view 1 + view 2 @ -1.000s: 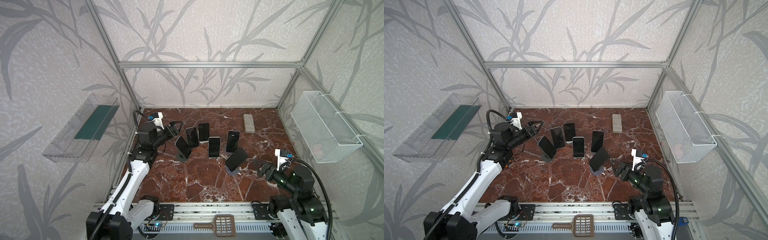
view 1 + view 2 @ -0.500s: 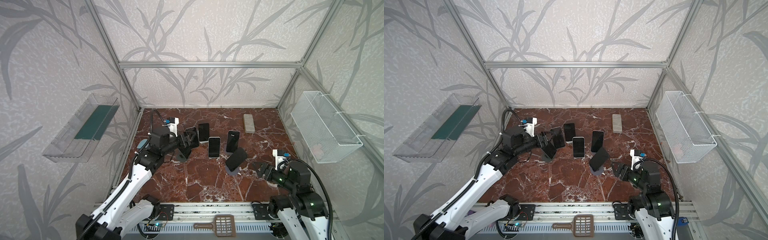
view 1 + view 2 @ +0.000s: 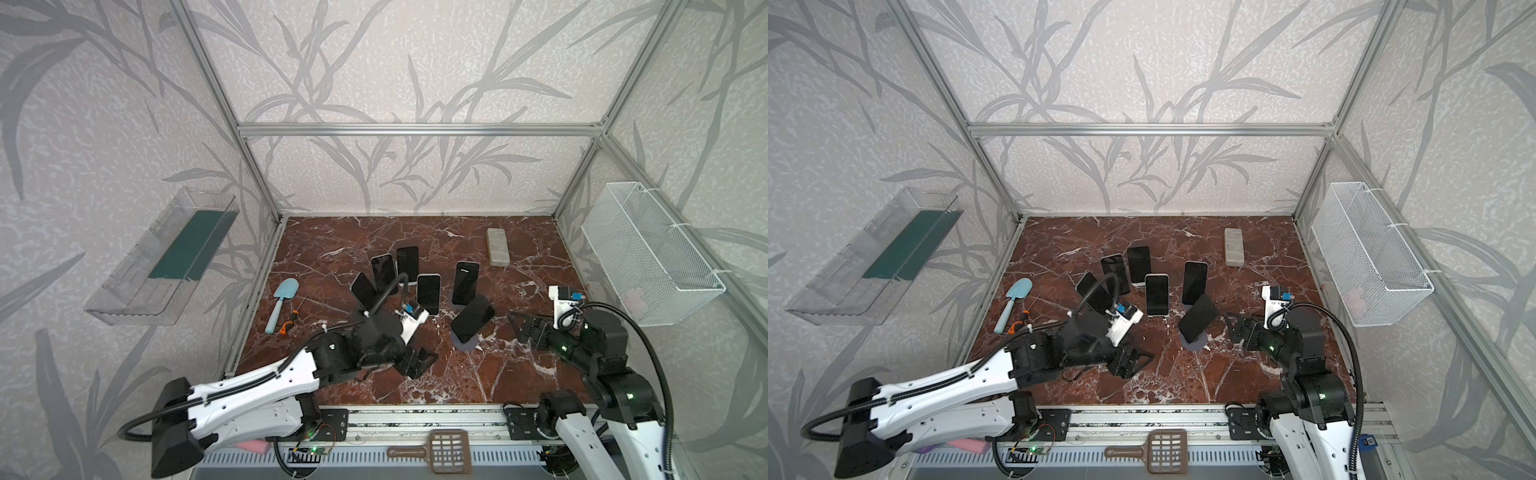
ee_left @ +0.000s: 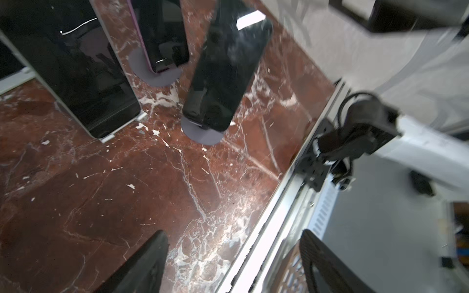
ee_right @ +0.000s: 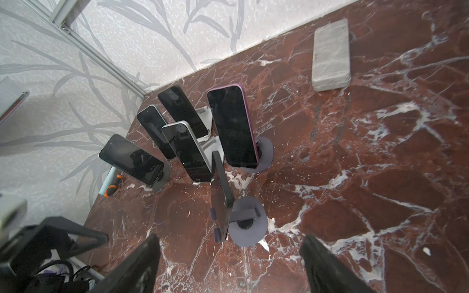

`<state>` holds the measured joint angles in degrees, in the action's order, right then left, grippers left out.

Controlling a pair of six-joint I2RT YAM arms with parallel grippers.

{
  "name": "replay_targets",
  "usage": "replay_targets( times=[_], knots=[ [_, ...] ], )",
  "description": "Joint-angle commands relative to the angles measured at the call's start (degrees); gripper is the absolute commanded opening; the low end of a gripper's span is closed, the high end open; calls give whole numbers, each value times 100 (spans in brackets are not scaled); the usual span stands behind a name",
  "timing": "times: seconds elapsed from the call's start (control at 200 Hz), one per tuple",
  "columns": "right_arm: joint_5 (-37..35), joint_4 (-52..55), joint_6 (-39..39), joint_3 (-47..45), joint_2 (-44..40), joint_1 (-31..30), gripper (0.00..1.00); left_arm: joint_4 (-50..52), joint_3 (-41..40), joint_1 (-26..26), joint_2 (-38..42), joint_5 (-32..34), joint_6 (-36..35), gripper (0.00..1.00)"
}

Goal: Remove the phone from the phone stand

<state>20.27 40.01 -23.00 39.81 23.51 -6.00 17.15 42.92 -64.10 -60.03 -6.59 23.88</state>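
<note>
While the phone (image 3: 473,316) leans tilted on its round phone stand (image 3: 466,343) near the front of the table (image 3: 415,390), left end effector (image 3: 422,362) and right end effector (image 3: 524,328) flank it, jaws apart, empty, neither touching. Right faces its thin edge, probably the easier pinch.

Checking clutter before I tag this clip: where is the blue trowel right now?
In both top views the blue trowel lies near the left wall, beside the orange-handled screwdriver, left of the leftmost phone.
</note>
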Motion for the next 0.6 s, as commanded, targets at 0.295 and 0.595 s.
replay_targets(
  times=[0.295,0.595],
  knots=[
    [-730,-152,191,393,-61,-16,92,-1124,1456,-149,-1953,831,-1528,97],
    [-884,-191,304,436,-209,-9,99,-3057,1035,-158,-2498,651,-2265,99]
  ],
)
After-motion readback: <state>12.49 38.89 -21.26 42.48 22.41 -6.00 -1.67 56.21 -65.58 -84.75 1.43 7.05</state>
